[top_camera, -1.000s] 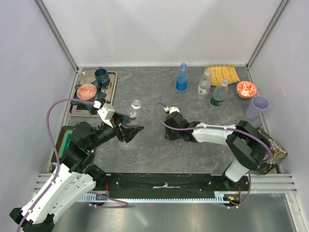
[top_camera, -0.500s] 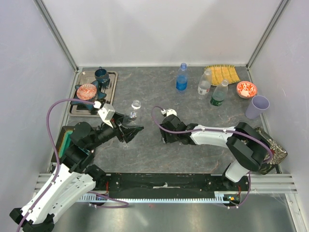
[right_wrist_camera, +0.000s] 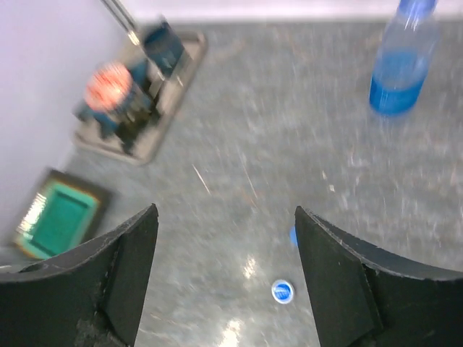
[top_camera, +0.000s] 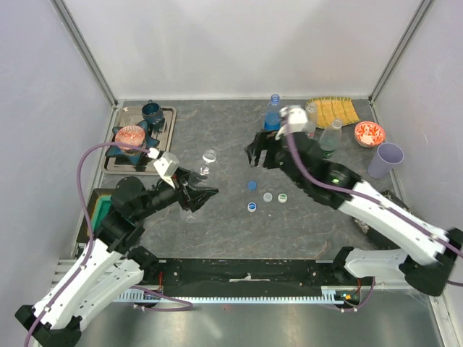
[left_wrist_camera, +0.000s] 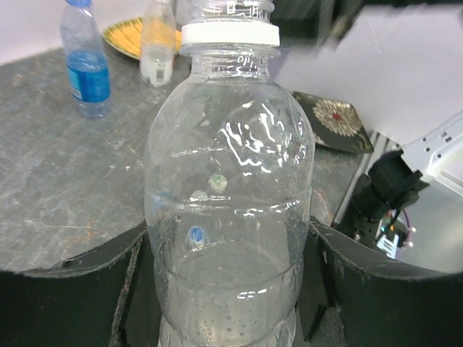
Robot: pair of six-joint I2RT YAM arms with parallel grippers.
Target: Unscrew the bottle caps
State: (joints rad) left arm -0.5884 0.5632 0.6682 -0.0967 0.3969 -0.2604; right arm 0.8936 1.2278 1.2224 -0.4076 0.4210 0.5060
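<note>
My left gripper [top_camera: 197,194] is shut on the short clear bottle [left_wrist_camera: 228,210], holding it upright by its lower body. A white ring [left_wrist_camera: 230,34] circles its threaded neck, and the top runs out of frame. My right gripper [top_camera: 255,153] hangs raised above the table, open and empty [right_wrist_camera: 225,211]. Below it lie several loose caps: a blue one [top_camera: 252,185], a pale one [top_camera: 268,196], a green one [top_camera: 282,196] and a blue-and-white one [right_wrist_camera: 282,291]. The blue-labelled bottle [top_camera: 273,119], the plain clear bottle [top_camera: 307,129] and the green-labelled bottle [top_camera: 329,142] stand at the back right.
A tray [top_camera: 168,137] with dark cups and a red bowl sits at the back left. A green-lined box [top_camera: 101,206] lies at the left edge. A yellow plate [top_camera: 333,110], a red-patterned bowl [top_camera: 369,133], a lilac cup [top_camera: 385,159] and a patterned dish [left_wrist_camera: 334,116] are on the right.
My right gripper has opened, risen from the table's middle and swung back toward the far bottles, uncovering the loose caps. The left gripper has shifted the short bottle slightly right.
</note>
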